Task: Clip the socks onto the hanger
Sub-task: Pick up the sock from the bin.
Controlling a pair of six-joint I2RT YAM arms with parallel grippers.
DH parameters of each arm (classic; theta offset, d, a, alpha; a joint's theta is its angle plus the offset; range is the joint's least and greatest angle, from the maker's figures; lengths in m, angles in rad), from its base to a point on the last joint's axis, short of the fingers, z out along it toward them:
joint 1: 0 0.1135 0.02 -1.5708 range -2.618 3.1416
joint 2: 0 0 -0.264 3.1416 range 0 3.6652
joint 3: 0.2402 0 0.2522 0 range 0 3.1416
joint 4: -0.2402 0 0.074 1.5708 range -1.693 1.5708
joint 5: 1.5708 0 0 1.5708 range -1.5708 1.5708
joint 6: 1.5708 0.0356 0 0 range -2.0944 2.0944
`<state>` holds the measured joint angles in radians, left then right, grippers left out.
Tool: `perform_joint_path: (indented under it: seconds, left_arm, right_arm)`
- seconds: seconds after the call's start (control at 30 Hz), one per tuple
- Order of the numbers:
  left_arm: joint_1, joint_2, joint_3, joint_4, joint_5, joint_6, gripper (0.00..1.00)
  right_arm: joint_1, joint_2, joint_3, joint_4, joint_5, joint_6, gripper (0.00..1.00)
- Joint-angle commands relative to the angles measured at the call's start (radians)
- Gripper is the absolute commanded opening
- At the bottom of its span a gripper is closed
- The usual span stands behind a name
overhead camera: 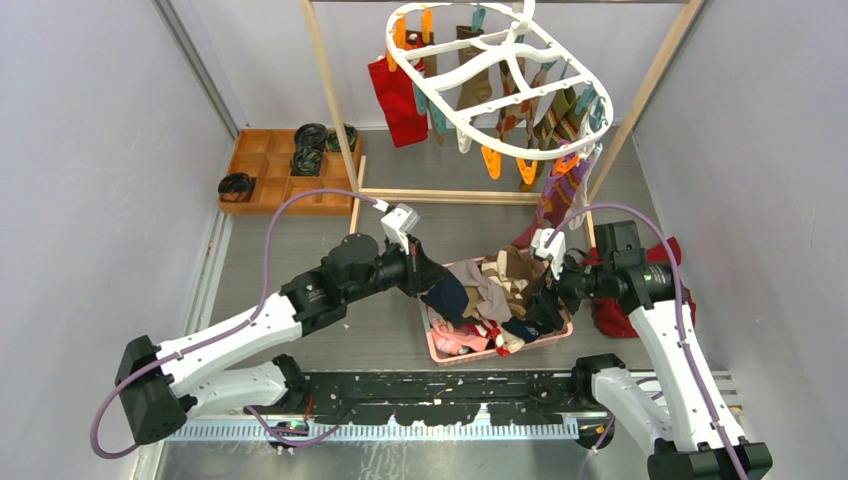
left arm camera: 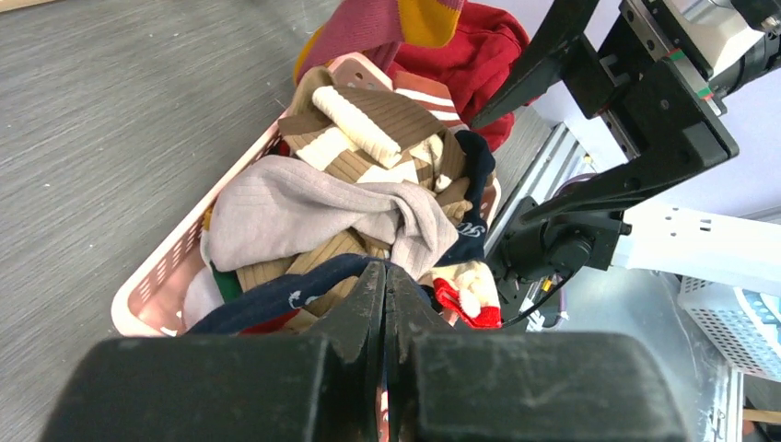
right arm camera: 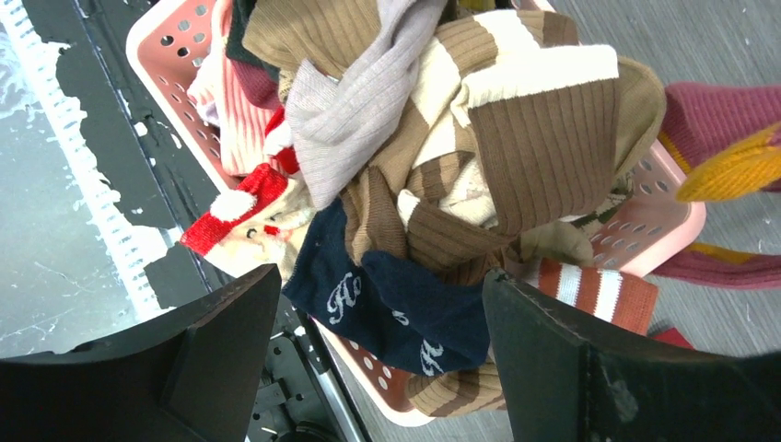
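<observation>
Black fingers of the right tool (right arm camera: 379, 285) fill the bottom of its wrist view, spread wide with nothing between them. Directly below that gap lies a navy sock (right arm camera: 405, 313) with white lettering. It is draped over the rim of the pink basket (right arm camera: 166, 37) that holds the loose socks (right arm camera: 442, 166).

Further from the tool, a brown-and-cream striped sock (right arm camera: 543, 120) and a grey ribbed sock (right arm camera: 341, 120) lie tangled on top of the heap. All look light, limp and stretchy, so a pull on one will likely drag its neighbours. The navy sock's edge over the rim seems the cleanest place to pinch.

The left tool (left arm camera: 385, 295) is fully closed at the basket's opposite side, its tips raised above the heap. Whether any fabric is caught between them I cannot tell.

Well beyond both tools, at the far side of the worktop (overhead camera: 270, 250), hangs the hanger (overhead camera: 445, 112), with several socks already clipped to it. How deep the pile goes, and which socks pair up, is hidden.
</observation>
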<state>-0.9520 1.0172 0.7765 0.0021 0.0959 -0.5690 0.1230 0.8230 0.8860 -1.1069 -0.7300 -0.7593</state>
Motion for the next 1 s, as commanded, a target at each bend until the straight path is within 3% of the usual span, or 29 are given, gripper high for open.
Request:
perform_joint_path:
  seconds: [0.0, 0.27, 0.67, 0.97]
  left_arm:
    - [0.012, 0.02, 0.015, 0.101, 0.084, -0.057, 0.0]
    - [-0.002, 0.176, 0.096, 0.277, 0.235, -0.161, 0.0]
    - [-0.073, 0.426, 0.214, 0.418, 0.261, -0.187, 0.0]
    - [-0.078, 0.462, 0.221, 0.495, 0.268, -0.233, 0.0]
  right_arm:
    - [-0.001, -0.032, -0.009, 0.026, -0.081, -0.048, 0.87]
    - [0.0, -0.043, 0.0, 0.033, -0.217, -0.101, 0.89]
    - [-0.001, -0.016, -0.038, 0.28, -0.198, 0.22, 0.94]
    - [0.01, -0.034, -0.098, 0.364, -0.233, 0.188, 0.94]
